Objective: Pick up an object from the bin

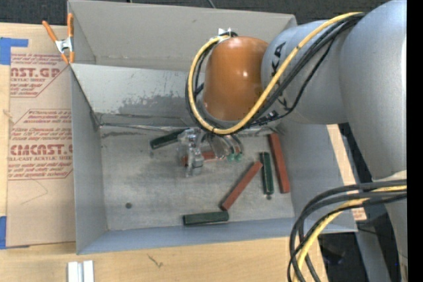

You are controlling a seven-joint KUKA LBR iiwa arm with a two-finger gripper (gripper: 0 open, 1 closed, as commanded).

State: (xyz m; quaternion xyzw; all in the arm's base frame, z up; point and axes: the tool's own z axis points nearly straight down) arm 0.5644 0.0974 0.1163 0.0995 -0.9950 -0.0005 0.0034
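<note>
Six slim sticks lie on the bin floor, and the nearest to the claw (193, 156) is a red stick, right under it; a dark green stick (166, 139) lies flat, one end just beside the claw and the rest pointing away from the arm. The claw is low over the floor at that end. Whether it is clenched or released I cannot tell, and I see nothing held in it.

The stick looks light, stiff and smooth, so I would guess it slides or swivels if nipped at the tip. Gripping across its narrow width near the middle seems safer.

On the arm's side of the claw, just beside it, shows one end of the red stick under it. Further that way lie a reddish-brown stick (240, 185), a green stick (266, 174) and a red stick (278, 163), the last two side by side. A dark bar (205, 218) lies well apart, by the front wall.

The back wall slopes down close behind the claw, while the floor beyond the dark green stick, toward the bin (86, 162) wall opposite the arm, is bare and gives room to shift.
</note>
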